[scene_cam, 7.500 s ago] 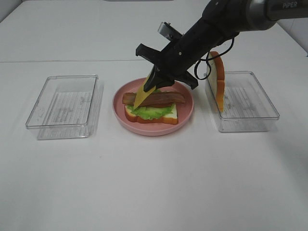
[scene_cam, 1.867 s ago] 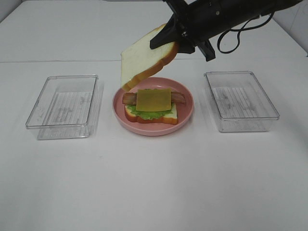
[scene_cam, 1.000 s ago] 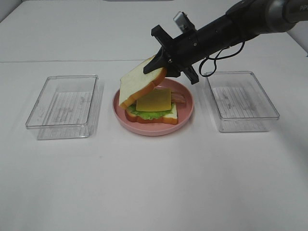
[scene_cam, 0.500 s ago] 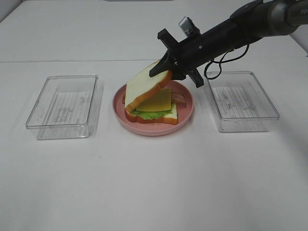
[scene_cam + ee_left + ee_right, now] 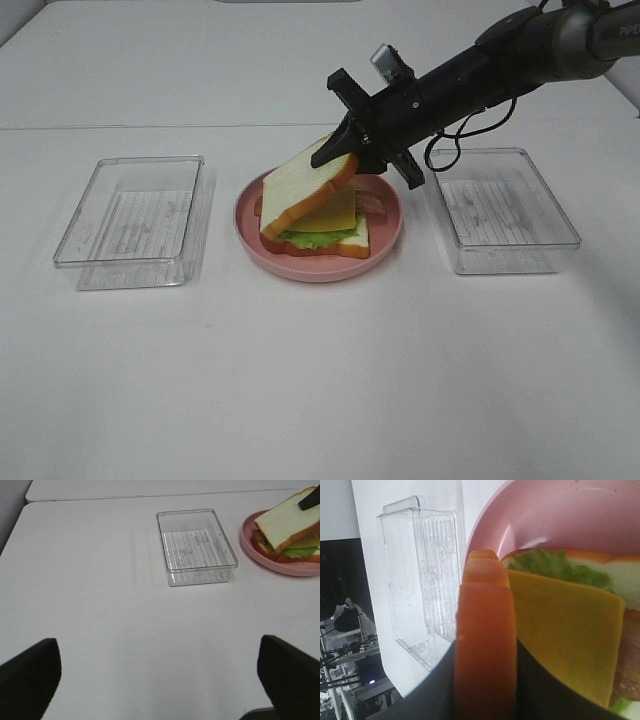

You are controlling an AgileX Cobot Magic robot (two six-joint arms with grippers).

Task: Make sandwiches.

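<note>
Clamped on the top bread slice (image 5: 308, 184), your right gripper (image 5: 345, 152) has lowered it, tilted from 2 o'clock, onto the cheese (image 5: 331, 211), nearly completing the sandwich.

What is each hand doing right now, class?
Left hand: open, holding nothing.
Right hand: shut on the top bread, tilted over the cheese.

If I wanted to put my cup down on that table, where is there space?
The wide white stretch of table in front of the plate and both clear trays is bare. The middle is crowded: the right tool holds the top bread slice tilted over the sandwich.
</note>
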